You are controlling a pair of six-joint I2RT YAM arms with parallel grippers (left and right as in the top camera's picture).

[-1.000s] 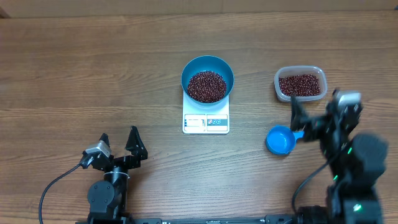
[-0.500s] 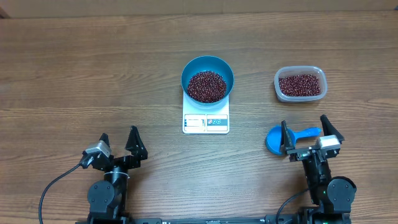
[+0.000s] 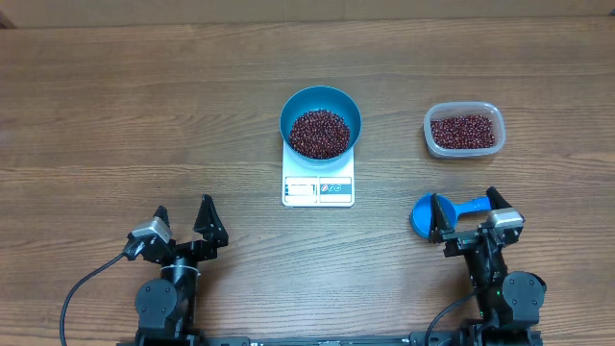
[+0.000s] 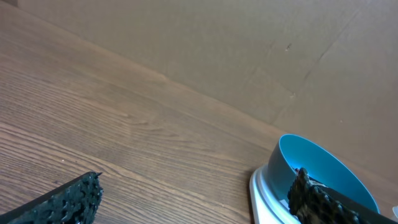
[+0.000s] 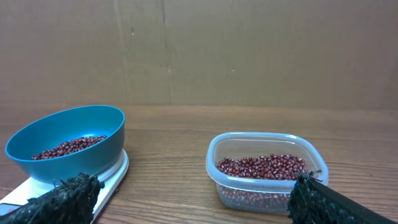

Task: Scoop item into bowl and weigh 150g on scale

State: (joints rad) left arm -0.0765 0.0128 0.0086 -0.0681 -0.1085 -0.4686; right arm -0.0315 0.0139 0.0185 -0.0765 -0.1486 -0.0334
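1 left claw (image 3: 183, 210) sits at the near left of the worktop (image 3: 144, 96), its 2 fingers spread wide and gripping nothing. At centre, 1 blue bowl (image 3: 321, 96) stands on 1 white scale (image 3: 318, 190) and holds 1 heap of red-brown beans (image 3: 320, 134). Far right, 1 clear tub (image 3: 429, 130) holds a 2nd heap. Near right, 1 small blue scoop (image 3: 430, 216) lies on the worktop. From above, its handle shows between the 2 wide-spread fingers of the right claw (image 3: 465, 200); whether they touch it cannot be told.
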